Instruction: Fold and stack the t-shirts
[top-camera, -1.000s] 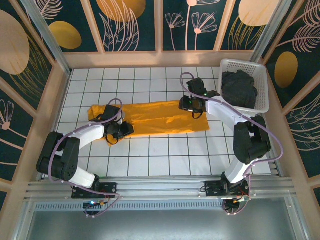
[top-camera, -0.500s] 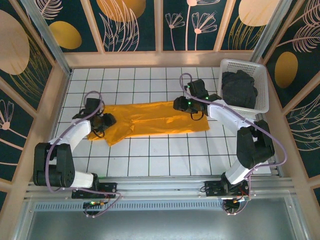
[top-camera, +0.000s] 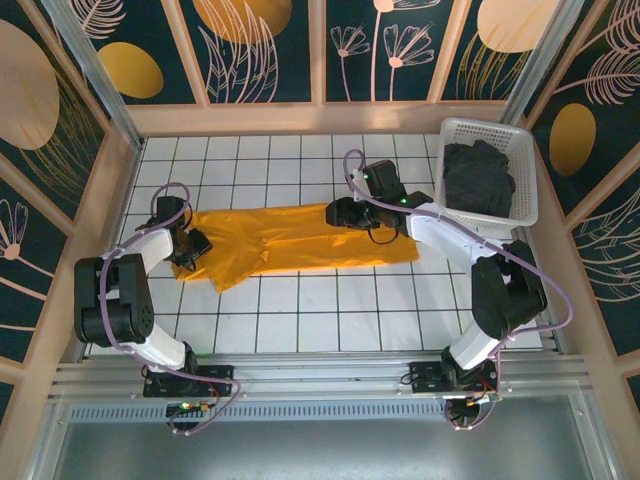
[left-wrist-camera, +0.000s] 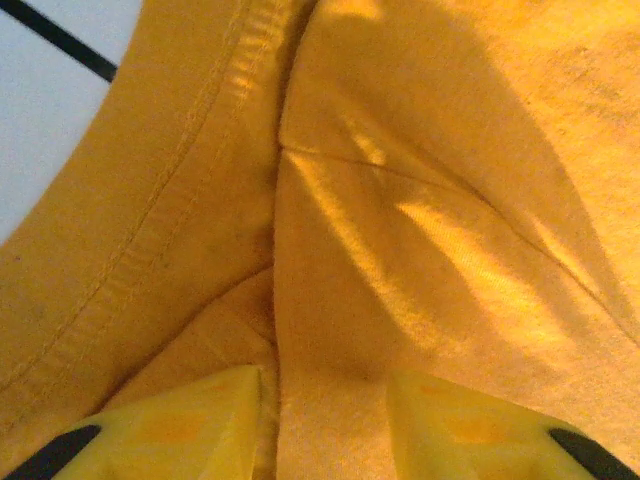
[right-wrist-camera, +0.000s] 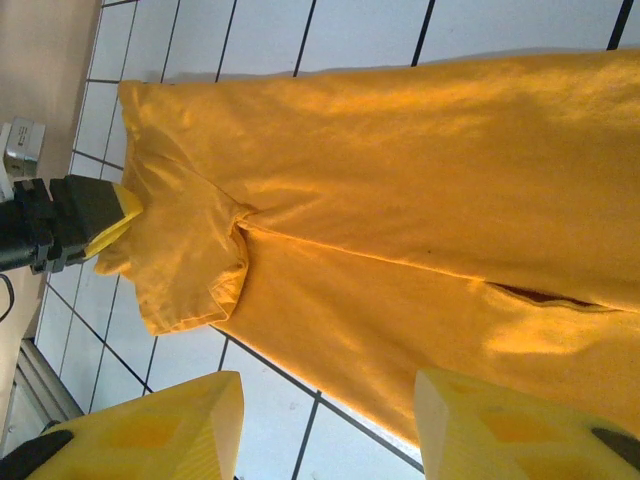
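Left gripper (top-camera: 197, 243) farther left — mustard t-shirt (top-camera: 310, 240)

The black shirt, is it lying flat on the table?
No, the black shirt sits crumpled inside the white basket at the table's far right corner.

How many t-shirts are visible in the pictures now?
2. The yellow t-shirt lies partly folded on the table; the dark t-shirt is bundled in the white basket. More may be hidden under it.
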